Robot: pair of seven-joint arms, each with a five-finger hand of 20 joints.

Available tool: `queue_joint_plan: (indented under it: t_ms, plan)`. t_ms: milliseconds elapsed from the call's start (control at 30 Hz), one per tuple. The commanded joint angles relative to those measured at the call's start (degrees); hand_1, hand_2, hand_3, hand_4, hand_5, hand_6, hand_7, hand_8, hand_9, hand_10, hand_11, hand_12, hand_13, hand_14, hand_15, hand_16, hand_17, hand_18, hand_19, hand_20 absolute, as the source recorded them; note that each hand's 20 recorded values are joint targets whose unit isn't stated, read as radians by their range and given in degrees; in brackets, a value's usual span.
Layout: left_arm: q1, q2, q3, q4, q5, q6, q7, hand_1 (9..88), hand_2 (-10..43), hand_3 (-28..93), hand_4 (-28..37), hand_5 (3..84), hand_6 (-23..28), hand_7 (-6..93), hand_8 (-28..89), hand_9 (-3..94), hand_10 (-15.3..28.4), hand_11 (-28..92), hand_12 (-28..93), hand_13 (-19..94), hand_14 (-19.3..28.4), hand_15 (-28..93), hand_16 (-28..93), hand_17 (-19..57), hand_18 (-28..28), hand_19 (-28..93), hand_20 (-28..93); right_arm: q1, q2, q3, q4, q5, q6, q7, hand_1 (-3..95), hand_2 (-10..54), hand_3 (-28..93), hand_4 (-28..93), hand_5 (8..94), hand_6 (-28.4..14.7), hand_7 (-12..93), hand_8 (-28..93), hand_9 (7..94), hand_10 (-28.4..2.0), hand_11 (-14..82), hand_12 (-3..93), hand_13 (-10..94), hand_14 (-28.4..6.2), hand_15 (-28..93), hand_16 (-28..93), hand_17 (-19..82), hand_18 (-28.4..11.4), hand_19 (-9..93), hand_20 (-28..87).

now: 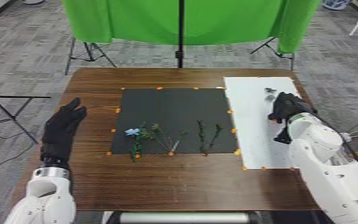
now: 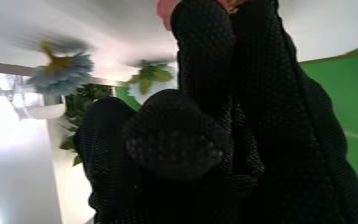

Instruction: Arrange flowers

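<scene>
Stems (image 1: pixel 137 143) on black mat (image 1: pixel 175 107), left robot hand (image 1: pixel 62 124) loosely spread, right robot hand (image 1: pixel 291 106) over white sheet (image 1: pixel 254 145), grip unclear.

Pale-blue flower (image 1: pixel 133 132) and green sprigs (image 1: pixel 156 129) — side by side on the black mat (image 1: pixel 175 106)

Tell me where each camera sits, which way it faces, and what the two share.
Head view: on the robot's head, facing forward and down at the table and dark mat; left arm, right arm, left hand and right hand show.
Right wrist view: on the right arm's wrist, looking along the right hand, which looms large, past pale blue flowers.
Shared: the right hand and green cloth; whether any flowers match, I can't tell.
</scene>
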Motion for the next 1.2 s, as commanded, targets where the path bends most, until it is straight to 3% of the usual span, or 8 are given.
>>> queue_joint_plan:
  t_ms: [33, 167, 267, 533, 667, 833, 1033, 1200]
  plan:
    - [1.56, 0.39, -1.37, -0.31, -0.75, 0.36, -0.21, 22.4, -0.8, 65, -24.0, 43.6, 4.6, 8.6, -5, 42.7, 13.7, 14, 11, 31, 15.2, 8, 2, 4.2, 9.6, 1, 15, 14.78, 1.40, -9.81, -9.52, 3.19, 1.64, -1.82, 72.0, -9.5, 36, -11, 79.2, -1.0, 26, 17, 93.0, -8.0, 19.6, 36.0, 94, -0.3, 60, 30, 67, -9.6, 93, 53]
    - [1.89, 0.22, -1.41, -0.46, -1.12, 0.54, -0.25, 22.4, -0.7, 65, -24.1, 43.6, 4.6, 8.6, -5, 42.7, 13.7, 14, 11, 31, 15.2, 8, 2, 4.2, 9.6, 1, 15, 23.76, -4.59, -19.13, -7.85, 5.28, -1.15, -4.83, 71.6, -9.5, 36, -11, 79.2, -0.9, 26, 18, 93.1, -8.0, 19.8, 35.9, 94, -0.1, 60, 30, 67, -9.5, 93, 54]
    - [0.73, 0.07, -0.48, 0.07, -0.89, 0.02, -0.22, 22.3, -0.8, 65, -24.0, 43.6, 4.7, 8.5, -5, 42.8, 13.8, 14, 11, 31, 15.2, 8, 2, 4.2, 9.6, 1, 15, 27.24, -11.04, -24.13, -3.88, 6.22, -3.21, -6.26, 71.3, -9.5, 37, -11, 79.2, -0.9, 26, 18, 93.2, -8.0, 20.2, 35.5, 94, 0.0, 60, 30, 67, -9.2, 93, 54]
    - [-2.34, -0.51, 2.52, 1.72, -0.25, -0.92, -0.10, 22.2, -0.8, 65, -24.1, 43.5, 4.5, 8.7, -5, 42.7, 13.7, 14, 11, 31, 15.2, 8, 2, 4.2, 9.7, 1, 15, 22.67, -24.16, -24.56, 3.47, 5.94, -7.30, -5.03, 70.2, -9.5, 38, -11, 79.0, -0.6, 26, 18, 93.0, -8.1, 21.1, 34.8, 94, 0.2, 61, 29, 67, -9.1, 93, 54]
    - [-1.78, -0.61, 2.73, 1.60, -0.33, -0.87, 0.10, 22.1, -0.9, 65, -24.2, 43.5, 4.6, 8.7, -5, 42.7, 13.7, 14, 11, 31, 15.2, 8, 2, 4.1, 9.7, 1, 15, 20.43, -28.14, -24.10, 6.51, 5.69, -8.73, -4.19, 69.9, -9.5, 39, -12, 78.8, -0.6, 27, 18, 92.8, -8.0, 21.4, 34.7, 94, 0.2, 61, 29, 67, -8.9, 93, 55]
    - [-1.24, -0.65, 2.37, 1.52, -0.76, -0.15, 0.45, 21.7, -0.8, 65, -24.5, 43.5, 4.5, 8.8, -5, 42.7, 13.7, 14, 11, 31, 15.2, 8, 2, 4.1, 9.7, 2, 15, 19.40, -32.27, -24.19, 10.00, 1.28, -8.89, -6.21, 69.5, -9.5, 40, -12, 78.1, -0.5, 27, 18, 92.6, -7.8, 21.5, 34.6, 94, 0.2, 60, 30, 67, -9.0, 93, 54]
    - [-0.74, -0.67, 2.49, 1.31, -1.73, 2.68, 2.83, 20.6, -0.5, 66, -25.3, 43.5, 4.5, 8.8, -5, 42.7, 13.7, 14, 11, 31, 15.2, 8, 2, 4.2, 9.7, 1, 15, 19.75, -35.52, -23.94, 13.01, -3.00, -8.82, -7.73, 68.1, -9.5, 42, -14, 77.3, -0.2, 27, 17, 92.1, -7.4, 19.4, 34.6, 94, 0.2, 60, 30, 67, -9.2, 93, 54]
    - [-0.93, -0.33, 2.55, 1.39, -1.77, 2.52, 2.94, 20.1, -0.6, 66, -25.9, 43.8, 4.4, 9.2, -5, 42.6, 13.7, 14, 11, 31, 15.1, 8, 2, 4.4, 9.6, 1, 15, 20.95, -37.00, -23.86, 14.50, -4.36, -6.77, -8.52, 67.7, -9.5, 42, -14, 76.9, 0.0, 28, 16, 92.1, -7.4, 18.8, 34.6, 94, 0.2, 59, 31, 66, -9.2, 93, 55]
